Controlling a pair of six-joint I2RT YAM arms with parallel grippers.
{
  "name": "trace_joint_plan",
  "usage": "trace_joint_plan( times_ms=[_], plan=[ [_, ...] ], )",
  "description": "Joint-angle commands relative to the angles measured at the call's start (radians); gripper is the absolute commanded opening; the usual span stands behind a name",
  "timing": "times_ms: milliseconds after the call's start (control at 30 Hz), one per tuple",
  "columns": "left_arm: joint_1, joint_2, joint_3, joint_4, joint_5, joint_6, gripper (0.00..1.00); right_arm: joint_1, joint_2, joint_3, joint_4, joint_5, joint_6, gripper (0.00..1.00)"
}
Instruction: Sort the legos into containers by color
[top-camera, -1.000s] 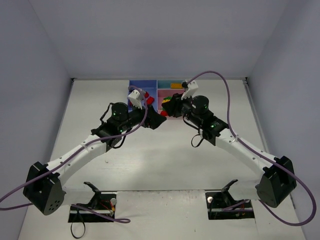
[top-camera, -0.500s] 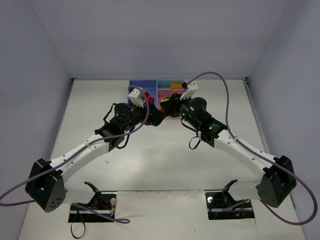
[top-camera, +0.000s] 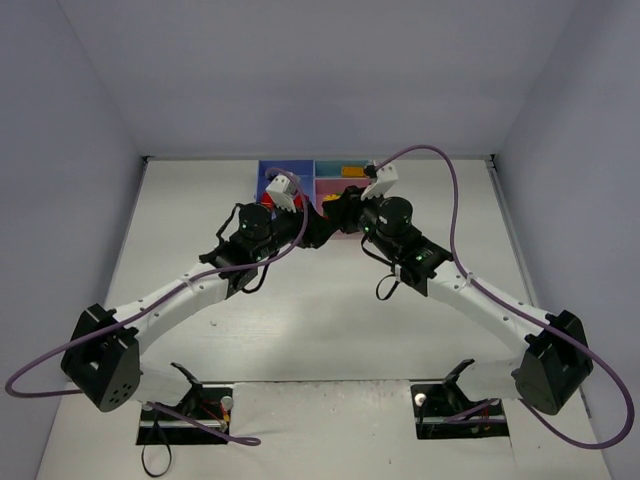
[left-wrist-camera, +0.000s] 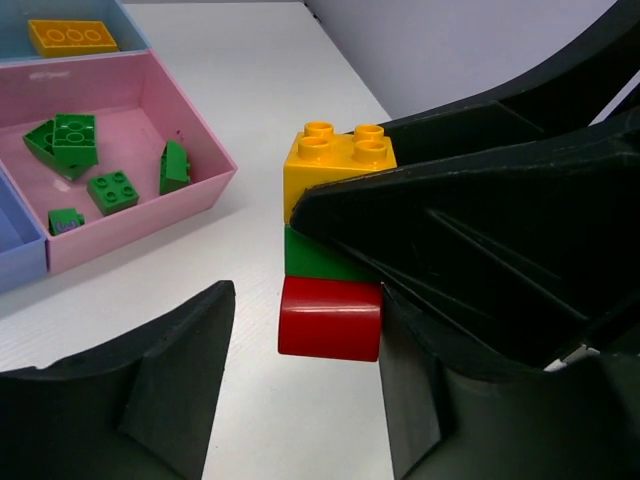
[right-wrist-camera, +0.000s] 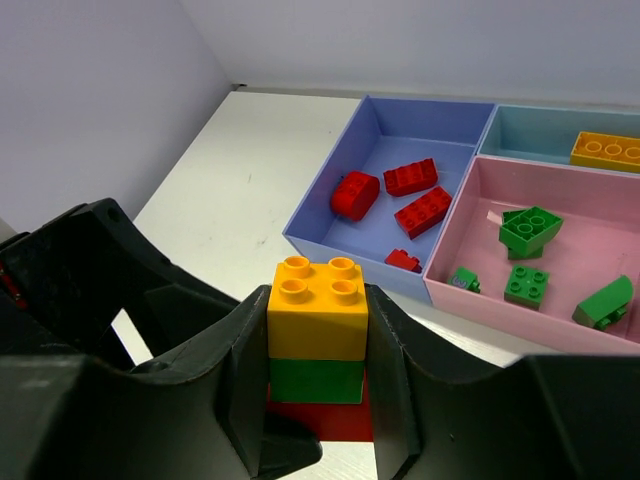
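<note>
Since a second ago the left gripper (left-wrist-camera: 308, 310) has been brought in against the right gripper (right-wrist-camera: 317, 320), just in front of the pink tray (left-wrist-camera: 140, 225). There a stack of bricks (left-wrist-camera: 335, 255) is held off the table, clamped at its top two blocks by the right gripper. The stack is glossy plastic: a studded yellow block, a green one, then a rounded red brick (left-wrist-camera: 330, 318). The red brick is flanked by the left gripper's parted jaws, with a gap on one side. Angular green bricks (right-wrist-camera: 527, 230) lie inside the pink tray.
</note>
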Motion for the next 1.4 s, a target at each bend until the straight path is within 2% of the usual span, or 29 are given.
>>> trace_joint_plan(
  times_ms=[0, 67, 133, 300, 433, 700, 1000, 1167, 1367],
  plan=[
    [-0.003, 0.012, 0.078, 0.116, 0.001, -0.022, 0.49, 0.027, -0.026, 0.003, 0.108, -0.011, 0.021, 0.0],
    [-0.005, 0.018, 0.07, 0.142, 0.002, -0.044, 0.47, 0.026, -0.024, 0.002, 0.113, 0.017, 0.026, 0.0],
    [-0.005, 0.023, 0.061, 0.165, 0.002, -0.065, 0.38, 0.029, -0.024, -0.003, 0.117, 0.017, 0.027, 0.0],
    [-0.006, 0.026, 0.038, 0.199, -0.004, -0.085, 0.07, 0.027, -0.022, -0.015, 0.13, 0.019, 0.038, 0.0],
    [-0.006, 0.017, -0.005, 0.218, 0.024, -0.073, 0.01, 0.027, -0.032, -0.027, 0.137, 0.037, 0.032, 0.0],
    [-0.009, -0.046, -0.147, 0.216, 0.061, -0.047, 0.0, 0.0, -0.047, -0.006, 0.107, 0.052, -0.014, 0.0],
    [-0.012, -0.129, -0.218, 0.058, 0.036, 0.026, 0.0, -0.086, -0.061, -0.02, 0.104, 0.054, -0.011, 0.0],
    [0.039, -0.109, -0.13, -0.078, -0.06, 0.056, 0.0, -0.143, -0.102, -0.029, 0.038, 0.054, -0.106, 0.0],
    [0.202, 0.102, 0.101, -0.192, -0.021, 0.062, 0.0, -0.152, -0.171, -0.09, -0.067, 0.033, -0.183, 0.0]
  ],
)
